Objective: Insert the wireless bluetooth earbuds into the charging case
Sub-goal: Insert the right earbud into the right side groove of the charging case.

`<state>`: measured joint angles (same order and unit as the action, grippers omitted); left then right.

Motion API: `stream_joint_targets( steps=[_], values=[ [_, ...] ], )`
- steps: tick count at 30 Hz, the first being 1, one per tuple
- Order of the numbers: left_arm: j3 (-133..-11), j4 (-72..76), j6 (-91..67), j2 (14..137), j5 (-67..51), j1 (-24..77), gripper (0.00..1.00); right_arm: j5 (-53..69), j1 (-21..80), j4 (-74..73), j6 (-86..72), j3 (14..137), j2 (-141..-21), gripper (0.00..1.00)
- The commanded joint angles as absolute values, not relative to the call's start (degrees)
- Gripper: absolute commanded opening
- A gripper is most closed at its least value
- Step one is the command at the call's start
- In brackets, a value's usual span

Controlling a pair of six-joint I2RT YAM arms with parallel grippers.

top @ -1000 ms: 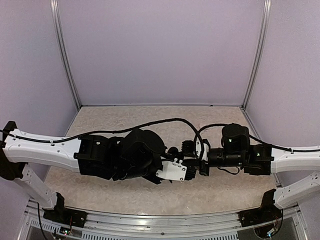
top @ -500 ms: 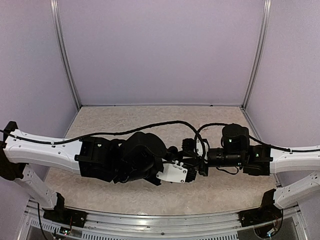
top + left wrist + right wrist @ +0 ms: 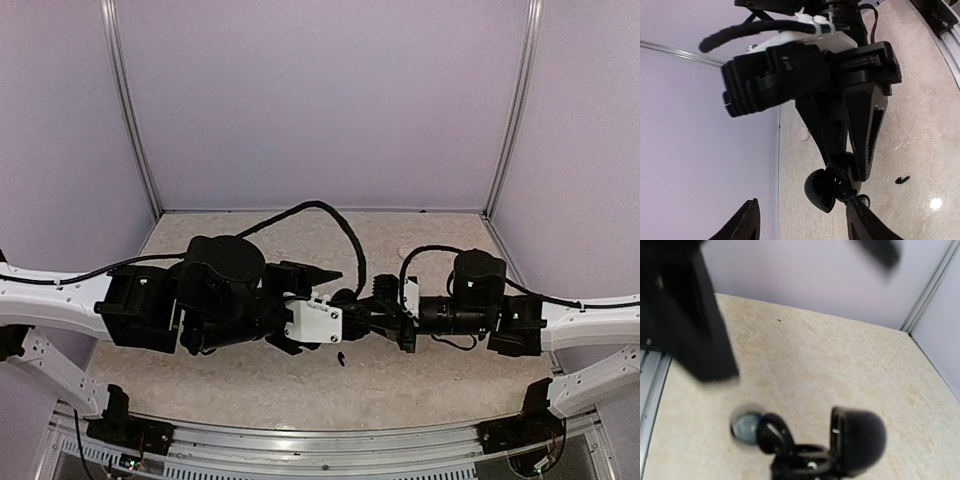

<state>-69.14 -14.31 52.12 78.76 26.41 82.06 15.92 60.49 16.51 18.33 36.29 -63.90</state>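
Case [image 3: 826,189] apparently pinched in right hand [image 3: 850,172]

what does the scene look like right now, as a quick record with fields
charging case: lid open, held up off the table
right pincer: shut on the charging case
left pincer: open, empty, facing the case
loose earbud: small black piece, likely a bud, lying on the table outside the case
second earbud: cannot tell
task state: not finished

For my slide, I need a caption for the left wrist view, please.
Right tool grips the case; one earbud lies on the table.
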Motion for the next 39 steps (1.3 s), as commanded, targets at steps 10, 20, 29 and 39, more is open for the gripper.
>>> stream_joint_targets(
  steps=[10,20,29,39],
  values=[
    [-57.86,3.58,32.57,62.96,11.10,75.83,0.99,26.38,57.21,28.65,10.81,31.43,-59.23,0.00],
    [-59.81,-2.62,28.34,62.79,5.40,74.66,0.99,39.78,55.46,32.50,6.39,30.47,-57.55,0.00],
    [-63.53,-5.18,28.87,69.47,3.06,76.11,0.98,41.09,55.45,31.92,5.39,32.25,-59.62,0.00],
    [-64.39,-4.13,29.45,72.34,1.75,76.64,0.96,41.79,55.43,32.87,4.75,32.43,-60.99,0.00]
  ],
)
